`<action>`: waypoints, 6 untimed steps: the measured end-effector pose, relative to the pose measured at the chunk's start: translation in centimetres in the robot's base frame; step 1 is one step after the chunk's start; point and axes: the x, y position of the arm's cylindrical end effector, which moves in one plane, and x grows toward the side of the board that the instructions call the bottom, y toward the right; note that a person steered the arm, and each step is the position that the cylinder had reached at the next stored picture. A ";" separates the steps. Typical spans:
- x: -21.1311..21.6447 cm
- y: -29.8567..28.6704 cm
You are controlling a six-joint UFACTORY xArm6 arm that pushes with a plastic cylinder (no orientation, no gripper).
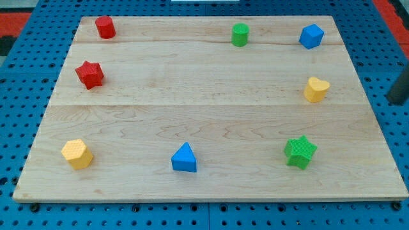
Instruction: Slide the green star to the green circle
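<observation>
The green star (300, 152) lies near the view's bottom right of the wooden board (204, 102). The green circle (239, 34), a short cylinder, stands near the view's top edge, right of the middle. They are far apart, with the star below and to the right of the circle. A dark rod shows at the view's right edge, off the board; my tip (397, 102) is to the right of the yellow heart and above and to the right of the green star, touching no block.
A blue cube (311, 36) sits right of the green circle. A yellow heart (316, 89) lies between the cube and the star. A blue triangle (184, 158), yellow hexagon (77, 154), red star (89, 75) and red cylinder (105, 27) lie further left.
</observation>
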 end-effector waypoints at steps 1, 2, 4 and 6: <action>8.1 -5.1; 14.4 -9.0; 7.8 -20.7; 3.1 -23.3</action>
